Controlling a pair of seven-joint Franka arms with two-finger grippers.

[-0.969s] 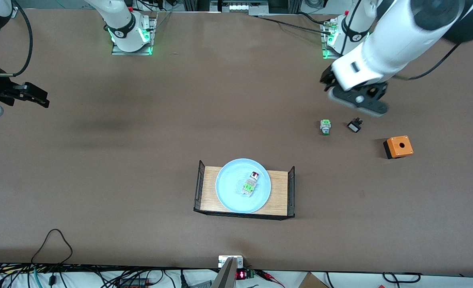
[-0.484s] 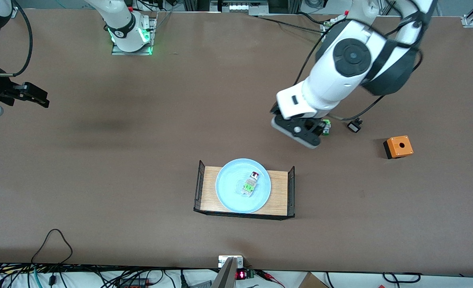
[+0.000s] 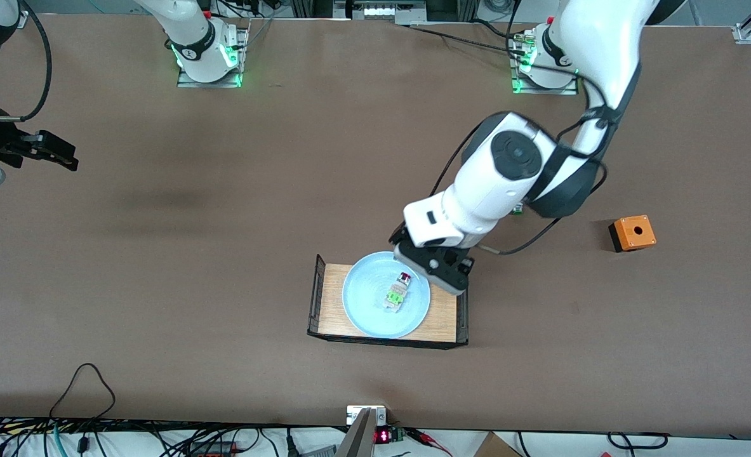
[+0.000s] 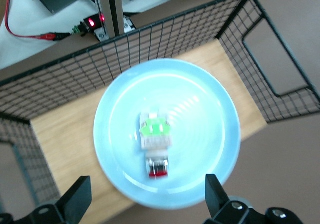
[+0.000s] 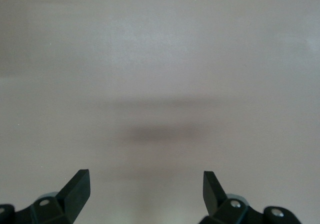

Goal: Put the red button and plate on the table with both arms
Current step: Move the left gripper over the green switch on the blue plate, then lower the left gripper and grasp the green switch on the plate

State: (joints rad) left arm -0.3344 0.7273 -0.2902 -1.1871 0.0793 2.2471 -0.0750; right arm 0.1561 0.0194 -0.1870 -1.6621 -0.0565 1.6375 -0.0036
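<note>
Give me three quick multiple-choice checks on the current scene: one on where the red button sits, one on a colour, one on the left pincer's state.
1. Where is the red button?
A. on the bare table
B. on the plate, which sits in the tray
C. in the left pincer

2. What colour is the box toward the left arm's end of the table?
A. orange
B. blue
C. white

3. How is the left pincer?
A. shut on the plate
B. shut on nothing
C. open, above the plate's rim

Answers: 1 B, the button lies mid-plate within the wooden tray. 2 A, its top is orange. 3 C, its fingers stand apart, holding nothing.
</note>
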